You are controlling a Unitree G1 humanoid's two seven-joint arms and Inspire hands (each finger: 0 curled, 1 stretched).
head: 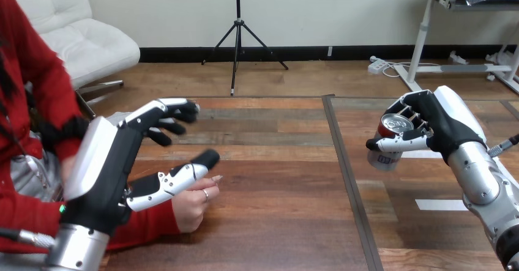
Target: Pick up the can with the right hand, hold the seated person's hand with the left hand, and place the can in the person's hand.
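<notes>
Pickup looked done: our right hand point(444, 124) was clamped round the can point(384, 159), well right of the person's hand point(191, 207) and apparently off the tabletop point(275, 222). Our left hand point(116, 161) hung spread just above that hand, not gripping it, so we judged hold and handover undone.

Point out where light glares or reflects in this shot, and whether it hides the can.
Head view: a pale sheen covers the table's right part; head view: the can's silver top catches light yet shows plainly within the curled right robot hand; head view: no strong glare on the left robot hand or the person's hand.
</notes>
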